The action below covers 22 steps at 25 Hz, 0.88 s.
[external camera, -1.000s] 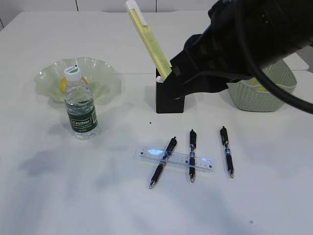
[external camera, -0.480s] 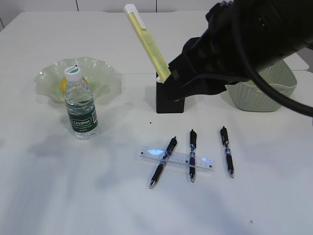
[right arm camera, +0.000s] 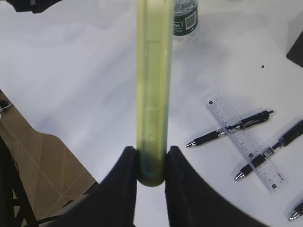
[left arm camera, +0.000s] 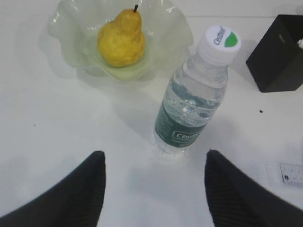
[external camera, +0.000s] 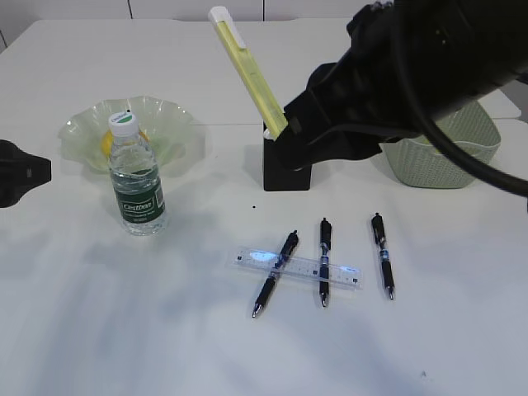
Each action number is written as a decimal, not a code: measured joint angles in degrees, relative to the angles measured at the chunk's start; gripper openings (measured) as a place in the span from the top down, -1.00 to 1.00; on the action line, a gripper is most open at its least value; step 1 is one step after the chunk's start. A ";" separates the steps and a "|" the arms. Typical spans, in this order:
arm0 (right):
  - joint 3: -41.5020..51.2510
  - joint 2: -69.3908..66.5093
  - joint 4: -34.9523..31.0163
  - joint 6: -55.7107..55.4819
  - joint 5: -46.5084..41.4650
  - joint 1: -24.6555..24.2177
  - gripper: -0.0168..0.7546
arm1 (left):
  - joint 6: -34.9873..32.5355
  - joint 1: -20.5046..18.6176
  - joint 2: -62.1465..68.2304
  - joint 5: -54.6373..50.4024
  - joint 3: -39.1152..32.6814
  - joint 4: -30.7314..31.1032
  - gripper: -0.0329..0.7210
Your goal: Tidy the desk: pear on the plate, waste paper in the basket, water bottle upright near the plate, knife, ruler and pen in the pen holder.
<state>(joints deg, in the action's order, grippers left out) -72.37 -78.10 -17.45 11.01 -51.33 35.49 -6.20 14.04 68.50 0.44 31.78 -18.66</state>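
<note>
Right gripper (right arm camera: 150, 163): clamped on the lower end of the knife (right arm camera: 154, 85), a slim yellow cutter; in the exterior view the cutter leans up and left with its bottom high above the desk, in front of the pen holder (external camera: 285, 162).
Left gripper (left arm camera: 154, 182): jaws apart, nothing between them, above the desk (external camera: 124, 330) to the left of the water bottle (left arm camera: 194, 94).
Water bottle: upright, just beside the plate (left arm camera: 163, 28).
Pear (left arm camera: 121, 39): lying in the plate.
Ruler (external camera: 295, 266): flat on the desk; two pens (external camera: 276, 272) lie across it, a third pen (external camera: 383, 254) apart to its right.
Basket (external camera: 450, 153): right of the pen holder, partly behind the right arm.
</note>
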 joint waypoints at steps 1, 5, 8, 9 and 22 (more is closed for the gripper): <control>0.00 0.00 0.00 0.00 0.00 0.00 0.63 | 0.00 0.83 -1.10 2.02 -1.65 -0.17 -0.32; 0.00 0.00 0.00 0.00 0.48 0.00 0.63 | 0.00 3.84 -6.13 9.72 -6.22 -0.53 -0.32; 0.00 0.00 0.00 0.00 1.45 0.00 0.63 | 0.00 5.74 -9.73 12.31 -6.76 -0.63 -0.32; 0.00 0.00 0.00 0.00 1.68 0.00 0.63 | 0.00 6.26 -10.91 12.90 -6.76 -0.77 -0.32; 0.00 0.00 0.00 0.36 2.46 0.00 0.63 | 5.18 17.53 -17.29 20.54 -7.00 -0.55 -0.32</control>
<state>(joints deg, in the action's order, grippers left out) -72.37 -78.10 -17.45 11.36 -48.86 35.49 -1.02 31.57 51.21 20.98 24.78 -19.21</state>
